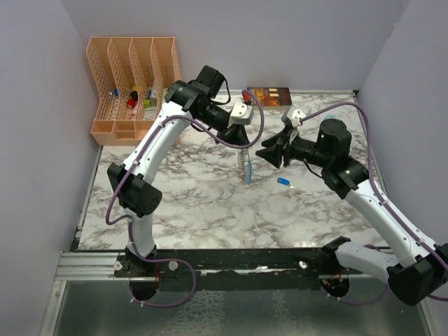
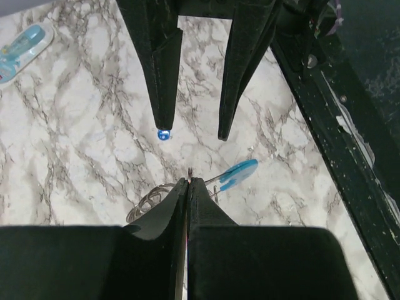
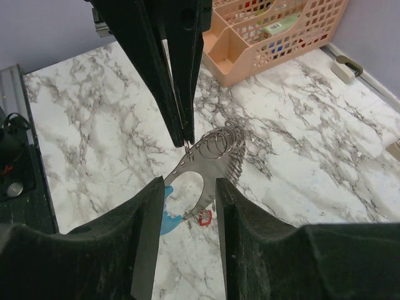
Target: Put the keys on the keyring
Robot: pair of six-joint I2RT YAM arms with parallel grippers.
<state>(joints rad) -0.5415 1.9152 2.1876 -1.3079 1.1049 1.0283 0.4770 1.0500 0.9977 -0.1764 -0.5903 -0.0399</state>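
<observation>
The left gripper point(image 2: 189, 186), pressed shut, pinches the keyring point(image 3: 212, 156) aloft, the right gripper point(image 3: 190, 187) stands spread and empty beside it, and the blue key point(image 1: 283, 181) lies loose on the marble table point(image 1: 196, 203), so passing the keyring to the right gripper seems next.

The left pincer point(image 2: 189, 182) is pressed shut, with the keyring point(image 2: 149, 199) looping out on one side of its tips and its blue tag point(image 2: 236, 172) on the other. Opposite, the right pincer point(image 2: 194, 130) stands with jaws apart above the marble table point(image 2: 75, 137).
</observation>
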